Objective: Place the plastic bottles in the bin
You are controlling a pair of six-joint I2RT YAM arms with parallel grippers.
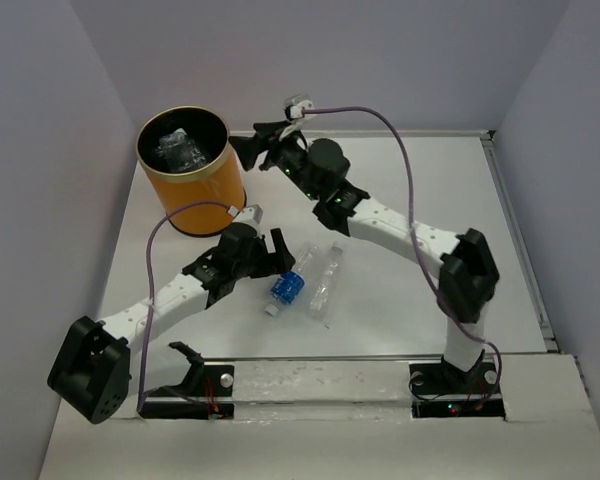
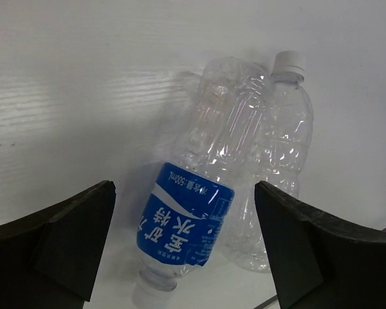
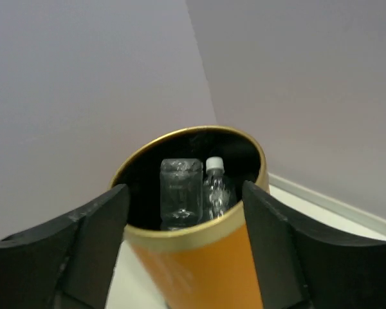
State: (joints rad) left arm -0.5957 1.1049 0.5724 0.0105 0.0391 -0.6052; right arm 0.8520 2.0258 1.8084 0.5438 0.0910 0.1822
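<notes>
Currently I read the left fingers wide open and empty, straddling the blue-label bottle lying on the table at frame centre, its long axis crossing their closing line. The right fingers, parted and empty, face the bin.

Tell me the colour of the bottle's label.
Blue label with white lettering; clearest in the left wrist view.

The orange-yellow bin stands upright at the far left of the bench, its inside black. Clear bottles lie heaped in it; from the right wrist one stands base up beside another with its white cap up. Two more lie on the bench nearer the middle, side by side: a blue-labelled bottle with its cap toward the near edge, and a bare bottle pointing the opposite way.
</notes>
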